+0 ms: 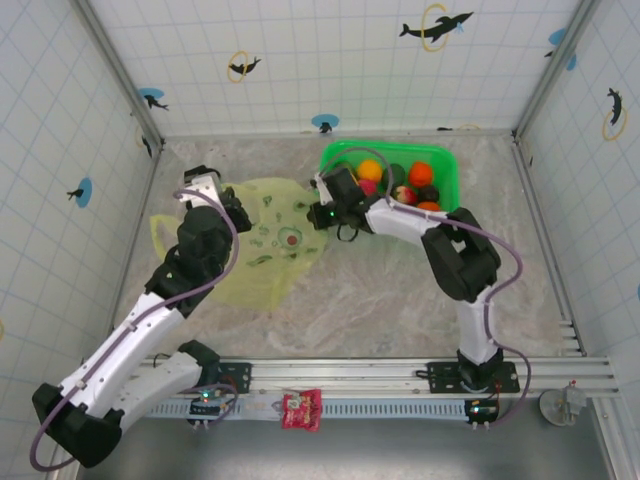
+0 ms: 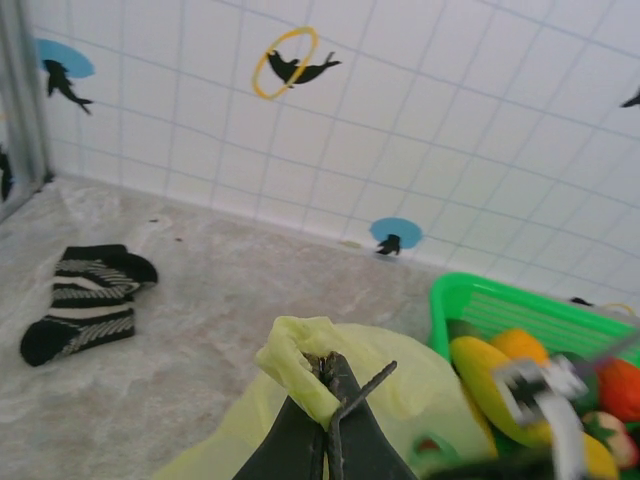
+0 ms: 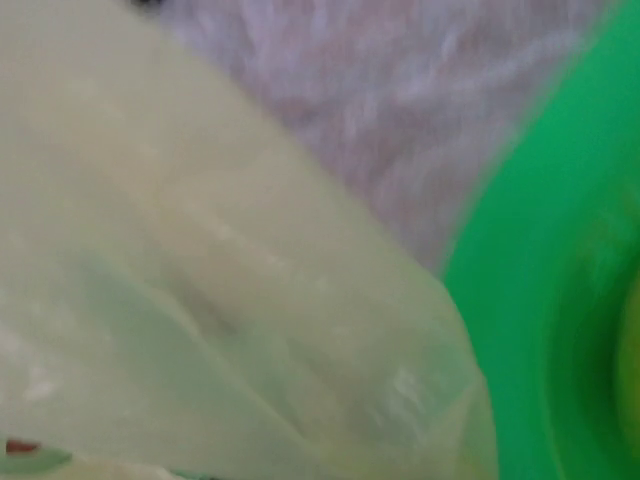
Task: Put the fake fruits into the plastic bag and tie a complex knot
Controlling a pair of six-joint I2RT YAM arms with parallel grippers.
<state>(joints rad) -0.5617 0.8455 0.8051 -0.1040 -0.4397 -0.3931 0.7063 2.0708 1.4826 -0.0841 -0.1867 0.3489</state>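
The pale plastic bag (image 1: 262, 250) is held up off the counter (image 1: 380, 300), left of centre, its right edge just beside a green basket (image 1: 447, 165). The fake fruits (image 1: 422, 173) are sitting in that basket at the back, just right of centre. A small reddish spot is showing on the bag; I cannot tell whether it is fruit or print. The left fingers (image 2: 300, 440) are pinching a fold of the bag, closed on it. The right fingers (image 1: 322, 187) are hovering where the bag's edge is meeting the basket's corner; whether they are open I cannot tell, the wrist view being blurred. A striped sock (image 2: 85, 300) is lying far left, near tiled walls.
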